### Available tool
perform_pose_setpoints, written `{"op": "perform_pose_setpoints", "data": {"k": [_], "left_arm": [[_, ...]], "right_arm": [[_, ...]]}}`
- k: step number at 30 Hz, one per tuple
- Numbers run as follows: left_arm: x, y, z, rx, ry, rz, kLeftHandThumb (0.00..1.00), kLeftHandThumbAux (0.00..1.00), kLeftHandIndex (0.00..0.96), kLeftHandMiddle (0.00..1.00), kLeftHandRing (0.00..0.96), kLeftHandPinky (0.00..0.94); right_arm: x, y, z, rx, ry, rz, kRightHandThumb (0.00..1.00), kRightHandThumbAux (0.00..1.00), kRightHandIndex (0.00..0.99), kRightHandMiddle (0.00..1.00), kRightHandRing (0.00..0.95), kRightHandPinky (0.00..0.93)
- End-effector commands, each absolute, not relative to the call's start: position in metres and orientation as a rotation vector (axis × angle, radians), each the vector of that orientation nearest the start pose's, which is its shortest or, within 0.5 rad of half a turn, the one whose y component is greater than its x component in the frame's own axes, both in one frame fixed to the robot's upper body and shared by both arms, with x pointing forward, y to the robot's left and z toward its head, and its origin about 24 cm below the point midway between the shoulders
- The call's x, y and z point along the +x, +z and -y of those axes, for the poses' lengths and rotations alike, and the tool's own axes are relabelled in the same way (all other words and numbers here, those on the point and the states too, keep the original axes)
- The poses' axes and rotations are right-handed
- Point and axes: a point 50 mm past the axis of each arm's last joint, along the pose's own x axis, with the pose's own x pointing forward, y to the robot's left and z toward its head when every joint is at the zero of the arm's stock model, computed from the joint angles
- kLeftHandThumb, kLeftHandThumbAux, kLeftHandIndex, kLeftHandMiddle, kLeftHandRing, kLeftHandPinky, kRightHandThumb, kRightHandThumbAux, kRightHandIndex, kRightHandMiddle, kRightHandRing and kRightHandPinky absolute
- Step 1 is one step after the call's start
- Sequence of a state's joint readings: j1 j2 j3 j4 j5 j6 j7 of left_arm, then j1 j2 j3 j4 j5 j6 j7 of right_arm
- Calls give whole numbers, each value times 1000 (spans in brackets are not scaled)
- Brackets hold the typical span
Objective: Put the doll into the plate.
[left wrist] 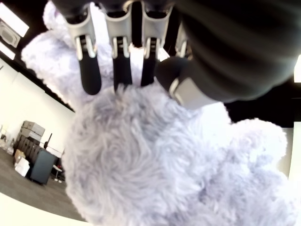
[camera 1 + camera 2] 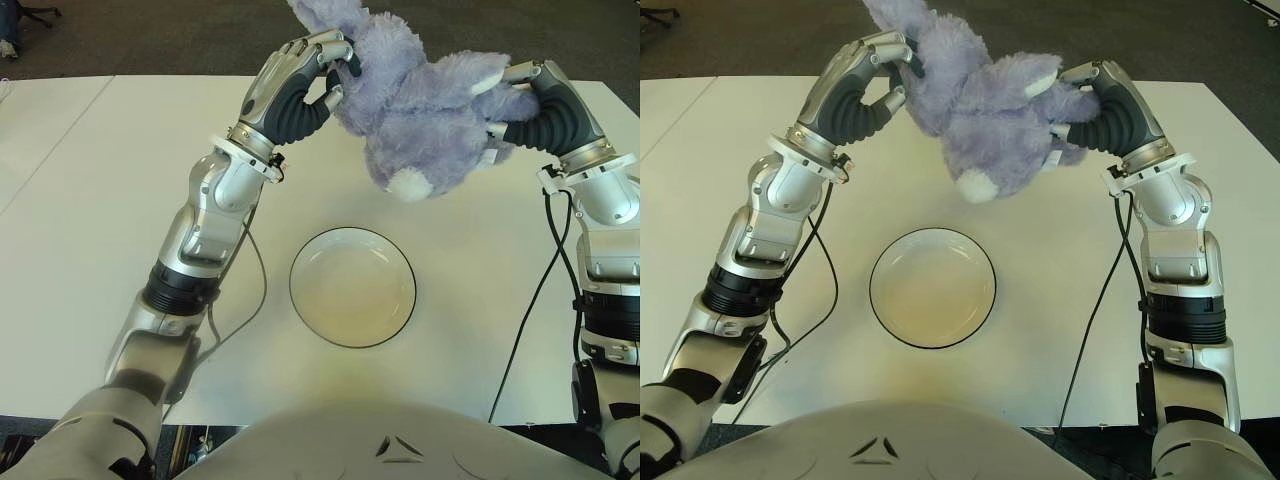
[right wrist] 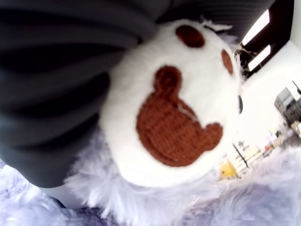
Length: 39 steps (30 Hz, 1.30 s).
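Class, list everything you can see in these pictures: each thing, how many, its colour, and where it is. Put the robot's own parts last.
doll: one, lilac plush with white paw pads, held in the air between both hands, beyond the plate.
plate: one, white with a dark rim, on the table in front of the robot, nothing in it.
table: one, white, under everything.
cables: two, black, lying on the table beside each arm.
left hand: one, grey and silver, fingers closed on the doll's left end.
right hand: one, grey and silver, gripping the doll's right end at a paw.
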<state>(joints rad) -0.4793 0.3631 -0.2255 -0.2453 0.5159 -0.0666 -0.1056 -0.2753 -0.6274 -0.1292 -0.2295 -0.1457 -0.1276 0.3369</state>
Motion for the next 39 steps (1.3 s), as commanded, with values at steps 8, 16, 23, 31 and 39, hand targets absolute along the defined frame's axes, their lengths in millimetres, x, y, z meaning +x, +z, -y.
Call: {"op": "perform_pose_setpoints", "data": {"k": [8, 16, 23, 31, 39], "left_arm": [[260, 191, -107, 966, -346, 731, 746, 691, 442, 889, 870, 841], [255, 186, -107, 956, -385, 696, 745, 690, 443, 862, 860, 824], [255, 185, -109, 963, -392, 684, 746, 689, 444, 865, 864, 831], [254, 183, -110, 928, -401, 640, 747, 688, 444, 867, 860, 833], [244, 176, -110, 908, -447, 617, 746, 689, 443, 877, 864, 836]], "right_arm": [[246, 175, 201, -784, 465, 400, 420, 738, 801, 891, 884, 860], [245, 171, 189, -769, 516, 430, 401, 751, 799, 885, 885, 868], [243, 173, 175, -759, 540, 522, 400, 757, 804, 895, 898, 887], [229, 166, 174, -721, 605, 501, 437, 741, 797, 899, 896, 887], [222, 161, 169, -704, 654, 515, 466, 725, 795, 905, 898, 894]]}}
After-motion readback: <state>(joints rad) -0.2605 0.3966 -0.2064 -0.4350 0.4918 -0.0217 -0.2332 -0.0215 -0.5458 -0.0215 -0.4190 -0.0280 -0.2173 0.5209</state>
